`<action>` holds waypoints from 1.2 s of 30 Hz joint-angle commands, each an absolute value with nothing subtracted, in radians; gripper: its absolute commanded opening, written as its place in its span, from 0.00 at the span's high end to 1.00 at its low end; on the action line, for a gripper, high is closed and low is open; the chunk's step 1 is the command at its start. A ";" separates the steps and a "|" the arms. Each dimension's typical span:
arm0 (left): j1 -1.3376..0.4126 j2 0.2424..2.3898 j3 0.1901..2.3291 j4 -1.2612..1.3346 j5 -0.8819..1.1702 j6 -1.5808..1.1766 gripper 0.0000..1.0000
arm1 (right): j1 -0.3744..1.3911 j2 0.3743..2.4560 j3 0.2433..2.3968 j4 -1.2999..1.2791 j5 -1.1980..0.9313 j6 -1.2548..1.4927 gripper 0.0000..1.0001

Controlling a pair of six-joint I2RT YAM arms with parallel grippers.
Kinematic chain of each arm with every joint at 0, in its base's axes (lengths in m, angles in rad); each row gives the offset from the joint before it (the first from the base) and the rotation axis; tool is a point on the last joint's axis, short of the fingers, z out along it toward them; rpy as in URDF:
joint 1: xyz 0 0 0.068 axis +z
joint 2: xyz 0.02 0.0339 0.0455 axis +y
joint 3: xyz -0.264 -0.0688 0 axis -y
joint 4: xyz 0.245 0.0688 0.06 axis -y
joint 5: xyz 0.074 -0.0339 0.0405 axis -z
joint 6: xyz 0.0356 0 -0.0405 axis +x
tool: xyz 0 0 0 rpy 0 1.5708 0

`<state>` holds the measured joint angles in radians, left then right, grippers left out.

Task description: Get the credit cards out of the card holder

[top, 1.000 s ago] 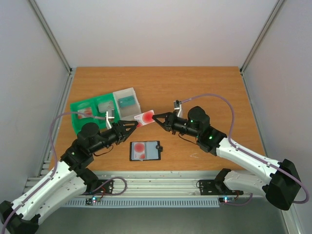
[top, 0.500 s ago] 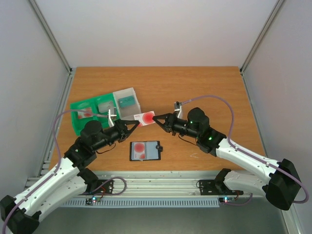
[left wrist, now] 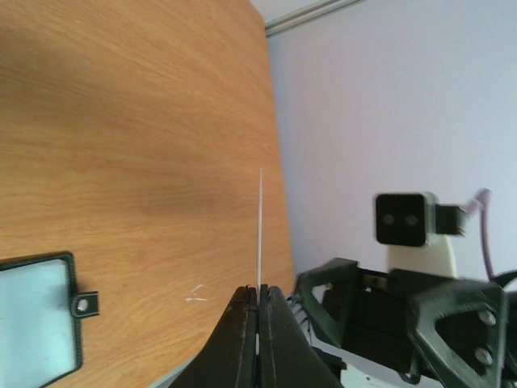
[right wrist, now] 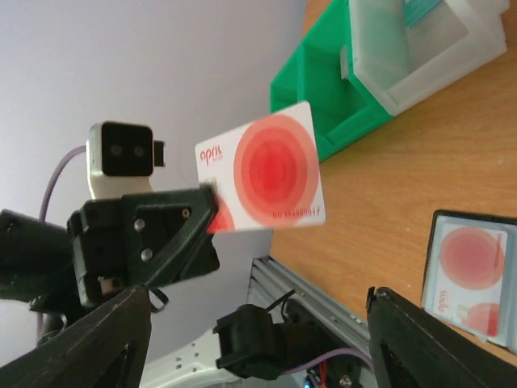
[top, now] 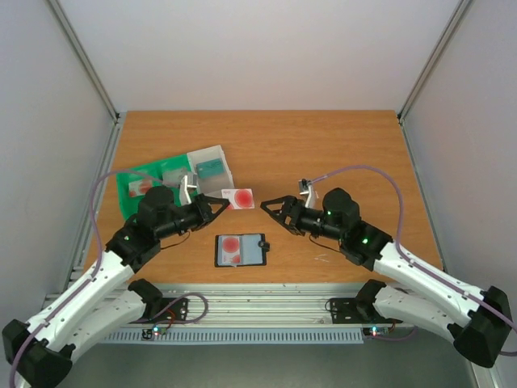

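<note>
While the green tray (top: 129, 179) and the clear-white box (top: 212, 168) sat at the left of the table (top: 323, 145), the left gripper (top: 218, 204) was clenched on one edge of a red-blotched credit card (top: 238, 197), held off the wood. Nearer the bases, the card holder (top: 250, 250) lay open, with another blotched card (top: 232, 245) in its pocket. The right gripper (top: 269, 212) was released, near the held card but apart from it.

Top: fixed high behind the arm bases, looking down and forward over the whole desk (top: 323, 137), both arms in full. Left wrist: close in, rolled sideways, sighting along its fingers (left wrist: 241, 339) past the card (left wrist: 260, 226), seen edge-on, to the right wrist camera (left wrist: 402, 219). Right wrist: close too, tilted, facing back at the card's printed face and the left wrist camera (right wrist: 121, 152). Common to all three: card and holder (top: 241, 250).
</note>
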<state>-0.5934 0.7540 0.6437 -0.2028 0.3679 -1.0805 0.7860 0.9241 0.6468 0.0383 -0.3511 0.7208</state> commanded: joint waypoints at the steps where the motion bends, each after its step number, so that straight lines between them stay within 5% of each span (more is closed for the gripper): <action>1: -0.510 0.782 0.708 -0.307 0.444 -0.938 1.00 | 0.792 0.841 0.668 -0.124 -0.317 0.613 0.17; 5: -0.423 0.825 0.779 -0.437 0.492 -0.831 1.00 | 0.792 0.801 0.693 -0.203 -0.309 0.563 0.01; 20: -0.070 1.036 0.934 -0.703 0.601 -0.489 1.00 | 0.792 0.766 0.672 -0.297 -0.331 0.509 0.02; 36: 0.222 1.214 1.103 -0.857 0.492 -0.220 1.00 | 0.791 0.725 0.701 -0.400 -0.306 0.460 0.02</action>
